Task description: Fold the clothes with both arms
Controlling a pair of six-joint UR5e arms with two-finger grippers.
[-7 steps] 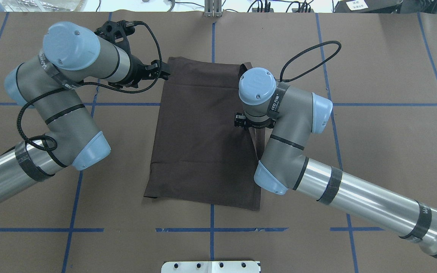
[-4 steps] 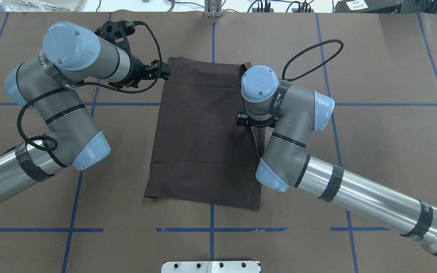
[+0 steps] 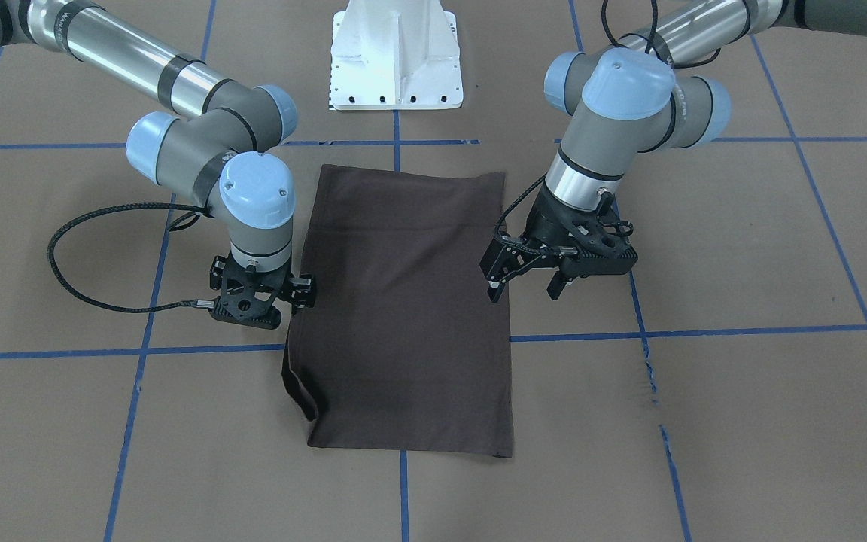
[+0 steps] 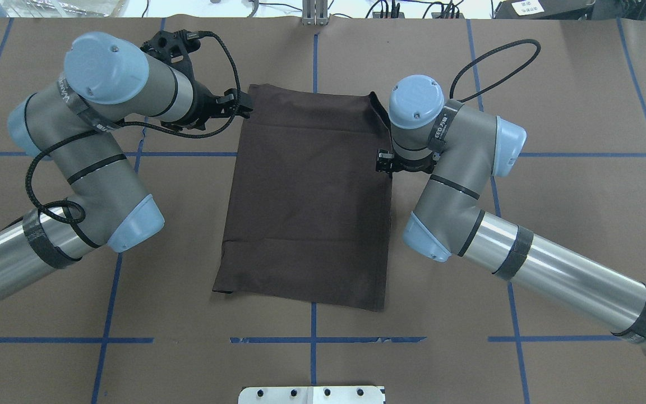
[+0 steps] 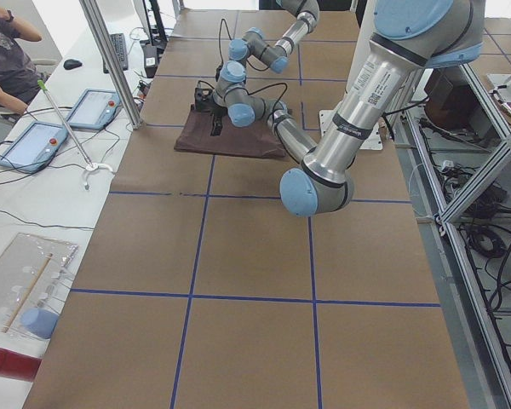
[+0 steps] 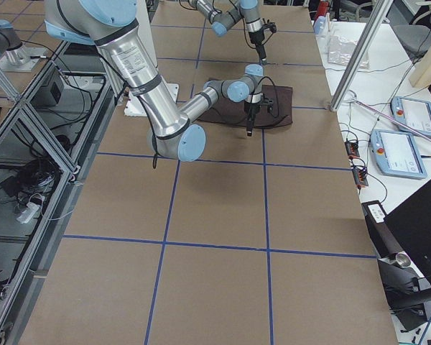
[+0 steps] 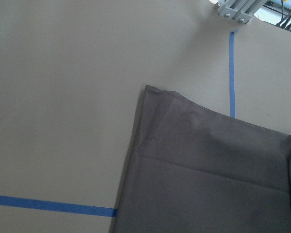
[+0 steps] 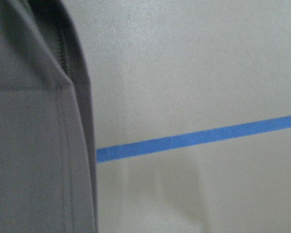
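- T-shirt [image 4: 306,196], dark brown-grey, lies flat on the tabletop [image 4: 553,224]. It is folded lengthwise into a narrow rectangle and sits between the two sets of fingers.
- Left fingers [image 3: 492,282] are spread wide and hold nothing. They hang beside the shirt's long edge on the robot's left. The left wrist camera looks down on the far corner there from a height, so they are probably raised clear of the cloth.
- Right fingers [image 6: 249,126] point straight down just beside the opposite long edge, nearer its far end. The wrist hides them from above and from the front, so, though they are apart, it cannot be told whether they touch the fabric.
- The right wrist camera shows only a stacked, seamed edge of cloth beside bare tabletop and a blue tape line [image 8: 199,138].
- Handling, as a judgement: the fabric looks thin, soft and light. It should sag limply when lifted, and its layers may slide over one another.
- A loose flap [image 3: 302,391] curls at the far corner on the right fingers' side, so that corner looks the likeliest to come undone.
- Best hold, as a judgement: pinch every layer at the two far corners, one corner per arm. Then lift both evenly and carry them toward the near edge.
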